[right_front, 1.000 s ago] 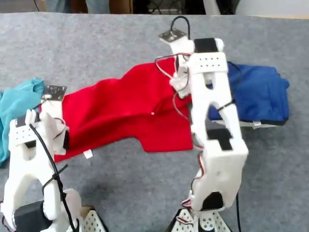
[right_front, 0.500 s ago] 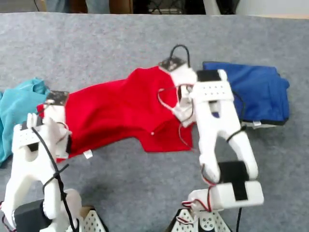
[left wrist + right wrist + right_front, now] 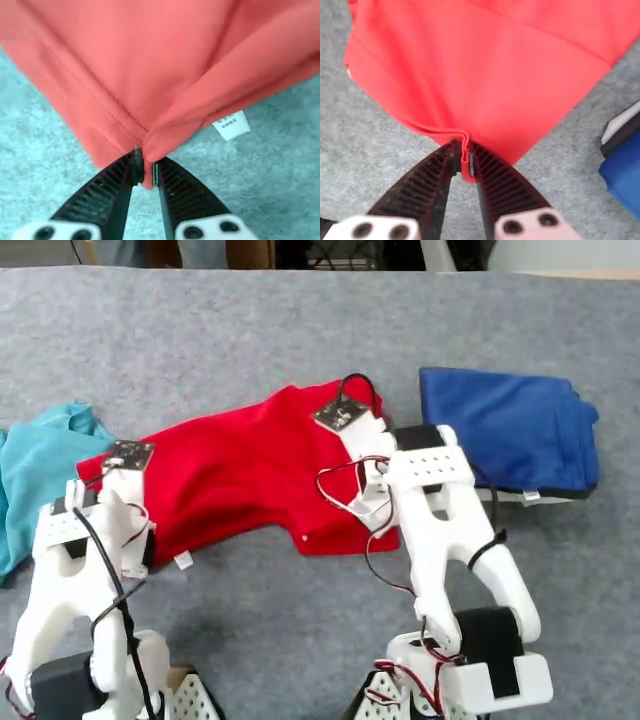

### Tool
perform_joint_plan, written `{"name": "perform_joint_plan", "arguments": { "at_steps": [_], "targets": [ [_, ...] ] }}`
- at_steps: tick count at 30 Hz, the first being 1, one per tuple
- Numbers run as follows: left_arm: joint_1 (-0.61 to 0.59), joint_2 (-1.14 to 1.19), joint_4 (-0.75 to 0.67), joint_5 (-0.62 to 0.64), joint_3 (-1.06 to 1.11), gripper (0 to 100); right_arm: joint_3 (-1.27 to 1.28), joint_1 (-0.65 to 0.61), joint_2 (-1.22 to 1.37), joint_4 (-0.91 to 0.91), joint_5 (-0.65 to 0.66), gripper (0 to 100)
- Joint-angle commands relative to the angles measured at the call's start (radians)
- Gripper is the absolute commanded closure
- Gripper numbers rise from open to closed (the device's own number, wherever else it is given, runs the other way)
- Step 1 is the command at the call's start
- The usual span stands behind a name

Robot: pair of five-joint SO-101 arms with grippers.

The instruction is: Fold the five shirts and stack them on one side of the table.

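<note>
Left gripper (image 3: 145, 167) and right gripper (image 3: 465, 159) each clamp an edge of the crumpled red fabric shirt (image 3: 240, 475), jaws pinched narrow on cloth, evidently for folding.

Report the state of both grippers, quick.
Left gripper: shut on a pinched fold of the red shirt.
Right gripper: shut on an edge of the red shirt.
</note>
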Motion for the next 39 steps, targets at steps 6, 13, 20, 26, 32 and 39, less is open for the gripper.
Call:
{"name": "perform_joint_plan", "arguments": {
  "at_steps": [6, 13, 20, 26, 32, 39],
  "targets": [
    [0.025, -0.012, 0.08, -0.074, -0.001, 97, 0.125, 0.049, -0.035, -0.097, 0.044, 98.5],
    [0.027, -0.012, 0.127, 0.037, -0.064, 80, 0.143, 0.038, -0.039, -0.115, -0.038, 81.5],
    [0.005, -0.014, 0.43, -0.054, -0.366, 82, -0.128, 0.051, -0.039, 0.12, 0.017, 70.7],
    [-0.084, -0.012, 0.632, -0.342, -0.634, 95, -0.456, 0.091, 0.001, 0.218, 0.006, 98.6],
    [0.028, 0.117, 0.373, -0.069, -0.708, 97, -0.687, 0.035, 0.268, 0.104, -0.13, 98.5],
    [0.067, 0.531, 0.083, 0.333, -0.822, 97, -1.132, -0.014, 0.739, 0.028, -0.253, 98.4]
  ]
}}
